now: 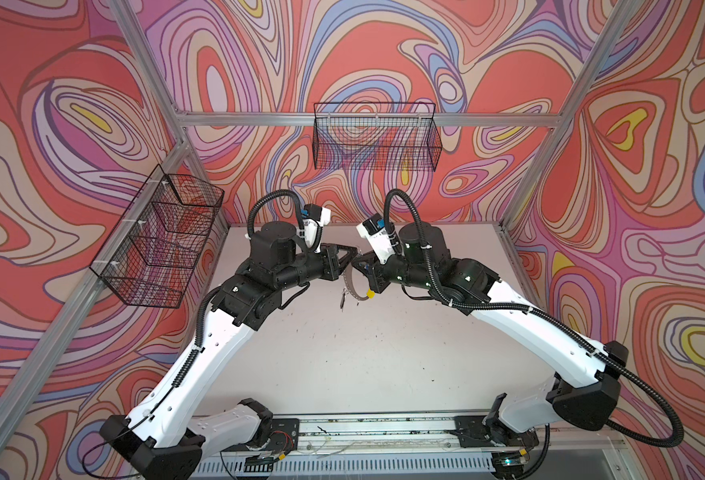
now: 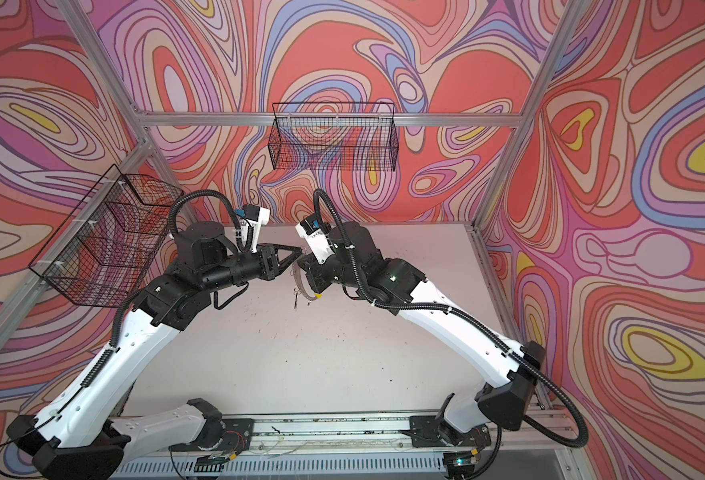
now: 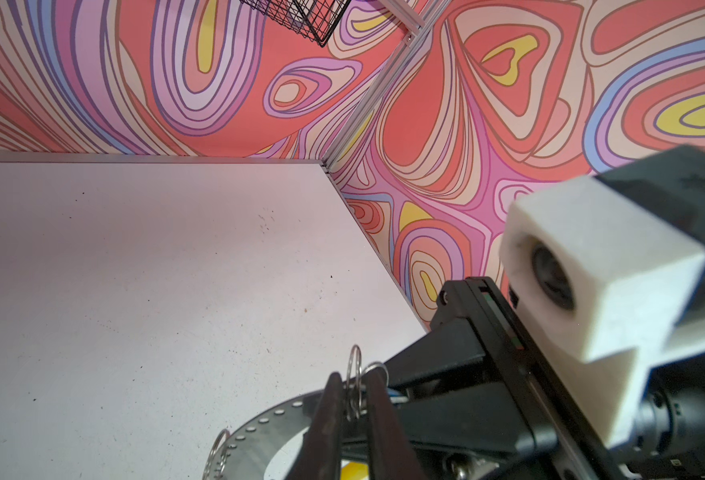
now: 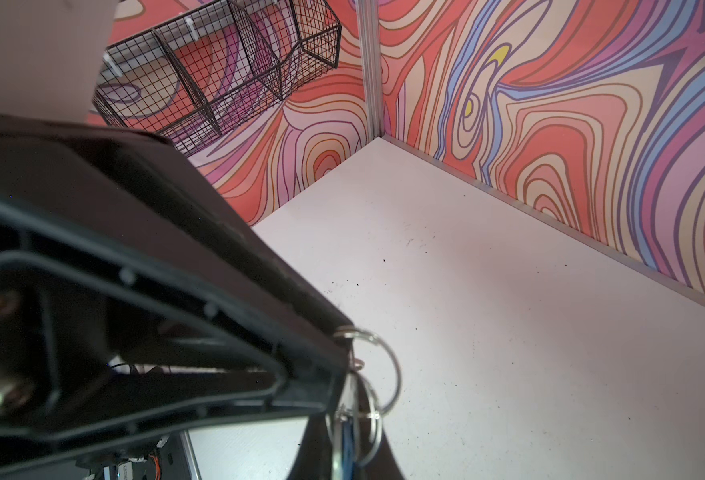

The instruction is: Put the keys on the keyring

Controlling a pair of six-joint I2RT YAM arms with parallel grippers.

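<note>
I have the keyring (image 3: 259, 420) held in the air over the middle of the table (image 1: 363, 353), between the two grippers, with its yellow segment (image 1: 370, 294) on the right arm's side. A key dangles from the hoop. The right gripper (image 1: 361, 268) has its fingers together on the hoop, and in its wrist view a blue tag (image 4: 347, 444) shows between them. The left gripper (image 3: 354, 376) meets it tip to tip, its fingers (image 3: 334, 415) pinched on a small wire ring (image 3: 354, 395) just above the hoop. I cannot tell whose ring that is.
</note>
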